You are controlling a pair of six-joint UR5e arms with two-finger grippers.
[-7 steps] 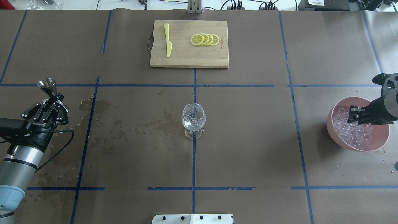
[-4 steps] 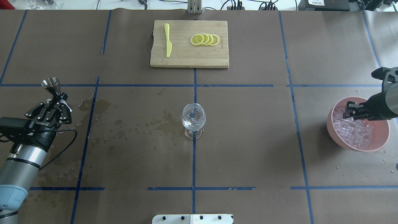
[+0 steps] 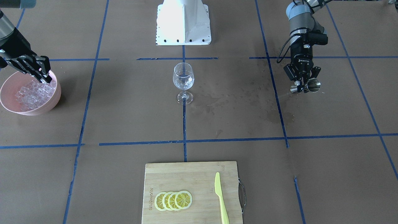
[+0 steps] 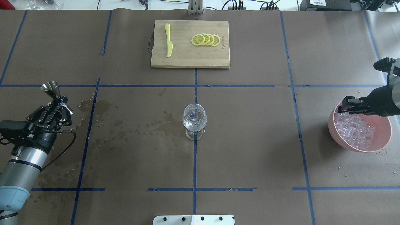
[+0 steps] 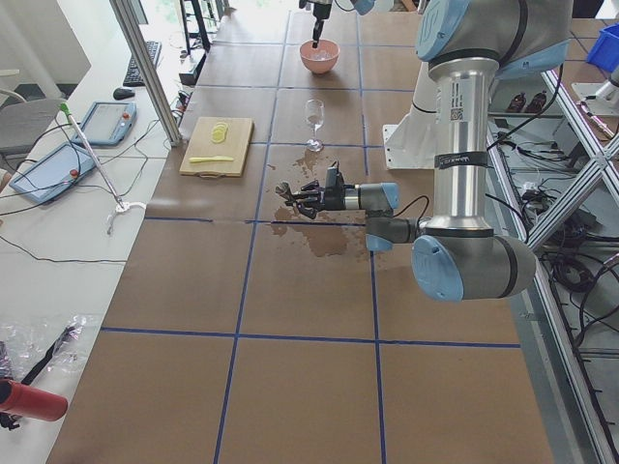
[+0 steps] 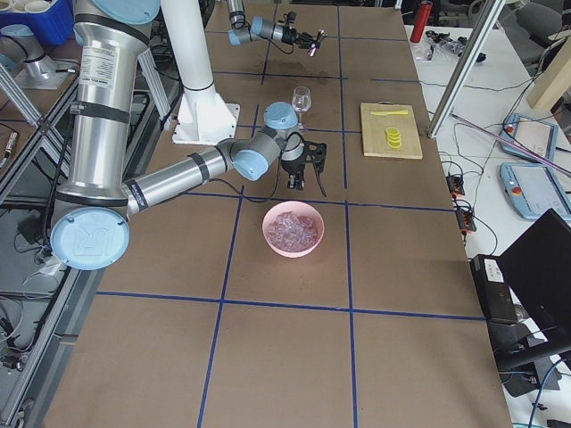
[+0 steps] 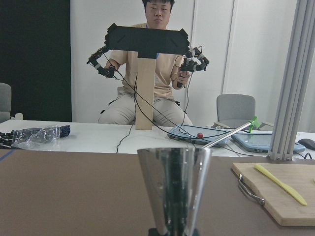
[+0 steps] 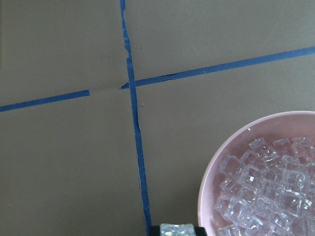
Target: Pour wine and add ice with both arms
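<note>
The right gripper [image 4: 342, 107] hangs at the far right of the overhead frame, over the upper-left rim of the pink bowl [image 4: 386, 135]. It pinches one ice cube [image 8: 177, 229] between its tips. The wine glass [image 4: 194, 117] stands upright in mid-frame, well apart, so the carry goes straight left. At the left edge the left gripper [image 4: 60, 99] clasps one steel jigger [image 4: 51, 88], about equally far from the glass. I count one glass, one bowl, many cubes of ice [image 4: 354, 131], four lemon slices [image 4: 206, 39], one knife [image 4: 168, 40] and one board [image 4: 187, 59].
</note>
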